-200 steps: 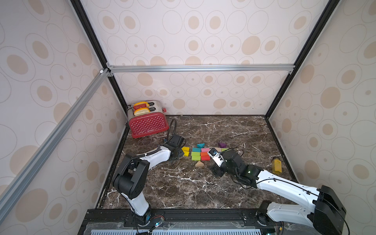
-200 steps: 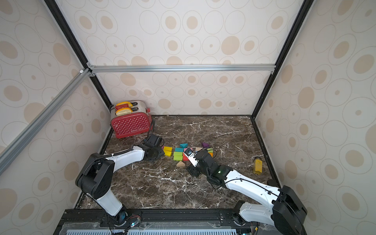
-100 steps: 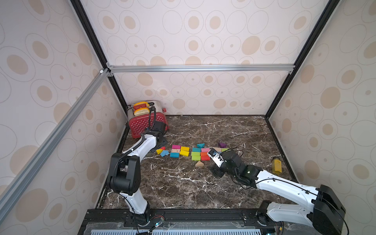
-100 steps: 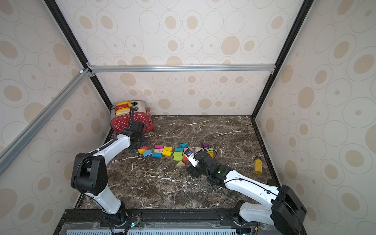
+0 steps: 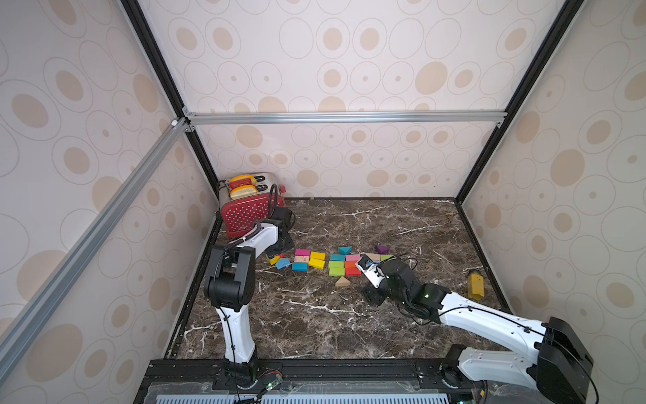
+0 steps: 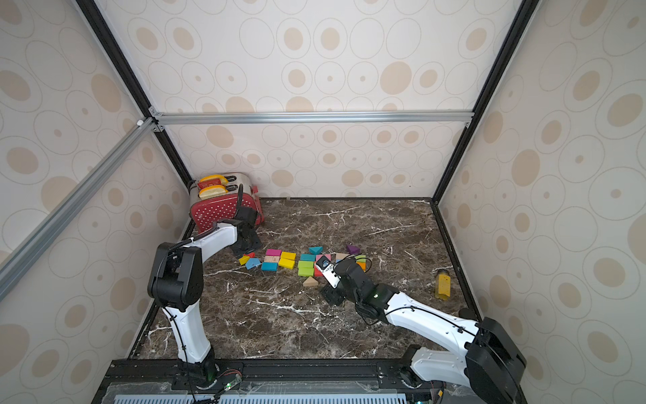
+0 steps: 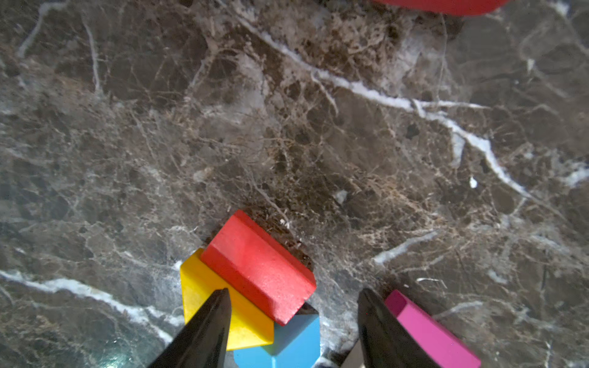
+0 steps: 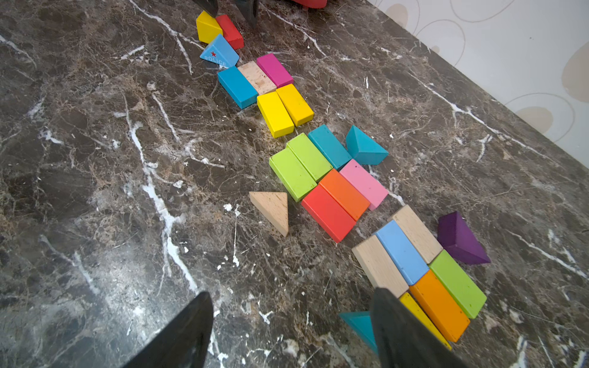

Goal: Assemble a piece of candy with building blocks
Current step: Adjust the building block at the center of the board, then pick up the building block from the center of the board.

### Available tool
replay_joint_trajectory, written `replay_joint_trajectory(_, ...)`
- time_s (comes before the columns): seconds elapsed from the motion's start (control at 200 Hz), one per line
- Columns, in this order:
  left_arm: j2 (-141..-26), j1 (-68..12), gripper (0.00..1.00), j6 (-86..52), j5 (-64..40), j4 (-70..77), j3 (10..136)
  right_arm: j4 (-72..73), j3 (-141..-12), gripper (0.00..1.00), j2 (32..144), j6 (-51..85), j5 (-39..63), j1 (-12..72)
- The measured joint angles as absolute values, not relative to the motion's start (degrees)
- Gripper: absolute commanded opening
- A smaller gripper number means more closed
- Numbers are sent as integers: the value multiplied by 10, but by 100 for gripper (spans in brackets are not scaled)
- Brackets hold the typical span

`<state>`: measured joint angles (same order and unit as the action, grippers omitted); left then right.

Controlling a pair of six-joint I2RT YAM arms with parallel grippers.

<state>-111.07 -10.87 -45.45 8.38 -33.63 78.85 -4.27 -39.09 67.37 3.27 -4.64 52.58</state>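
Closing at once would be the first danger. The left end effector (image 7: 293,293) hangs with its jaws spread and holds nothing. It is above a small knot of pieces at the toaster (image 5: 244,215) end of the row, where a red wedge (image 7: 258,267), a yellow wedge (image 7: 204,286) and a blue wedge (image 7: 296,337) touch each other. One finger seems to be over the yellow wedge and the other is just beside a magenta brick (image 7: 427,331). A squeeze here could therefore take two pieces together, or push the red wedge away. I expect the sloped faces give a poor hold, so a wedge may slip out and roll.

The building blocks (image 5: 336,264) lie flat on the counter (image 5: 314,314) in a loose line across its middle. The bricks make three tidy groups, and single wedges lie around them.

The right end effector (image 8: 291,293) is also spread and empty, raised well above the counter near the other end of the line. One of its fingers seems to be over a yellow brick (image 8: 420,318) and a teal wedge (image 8: 358,325). A sideways move after coming down could shove them and spoil the neat group. In both top views this arm hides some of those bricks, so a reach planned from above may misjudge them. The left arm is close to the toaster and could knock it when it lifts.
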Motion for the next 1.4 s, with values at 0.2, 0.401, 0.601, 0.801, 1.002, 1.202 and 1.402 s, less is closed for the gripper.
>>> replay_joint_trajectory(0.2,-1083,-109,65,-454,92,-339,751,-42,-391,81,675,37,-46,526)
replay_joint_trajectory(0.401,-1063,-109,65,-454,91,-355,738,-41,-391,81,677,37,-46,526)
replay_joint_trajectory(0.601,-1046,-109,67,-455,93,-375,763,-38,-390,81,679,37,-46,526)
replay_joint_trajectory(0.801,-1100,-109,68,-488,95,-385,824,-38,-390,82,681,37,-46,526)
replay_joint_trajectory(1.002,-1157,-109,68,-549,91,-390,828,-38,-390,82,682,37,-46,526)
replay_joint_trajectory(1.202,-1169,-108,68,-595,91,-389,826,-38,-390,82,682,37,-46,526)
replay_joint_trajectory(1.402,-1176,-106,65,-617,94,-386,828,-38,-388,82,684,37,-46,526)
